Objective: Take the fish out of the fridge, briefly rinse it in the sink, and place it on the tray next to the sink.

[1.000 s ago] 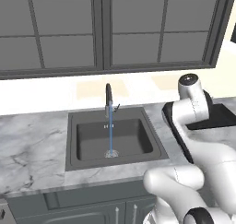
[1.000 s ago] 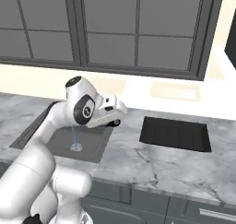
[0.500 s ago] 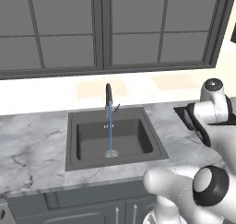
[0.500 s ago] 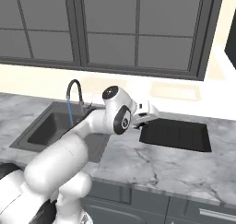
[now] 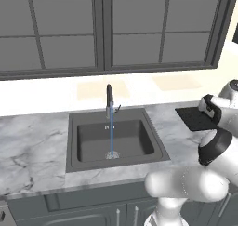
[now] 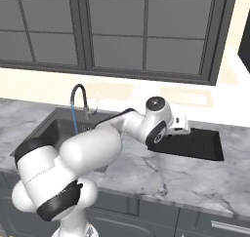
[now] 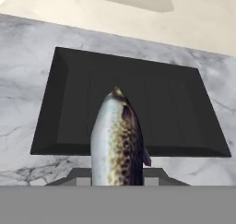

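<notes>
A silvery fish with brown speckles points head-first away from the camera, and my gripper is shut on its body. The fish hangs over the near edge of the flat black tray, which lies on the marbled counter. In the right base view my hand sits above the left end of the tray, to the right of the sink. The sink is a dark basin with a curved faucet, and a thin blue stream of water runs into the drain.
Grey marbled countertop surrounds the sink and tray. Dark glass-front wall cabinets hang above a cream backsplash. My own white arm reaches across the counter between sink and tray. Dark cabinet fronts lie below the counter edge.
The arm has swung right, from over the sink basin to above the tray's left end, carrying the fish. The water keeps running.
</notes>
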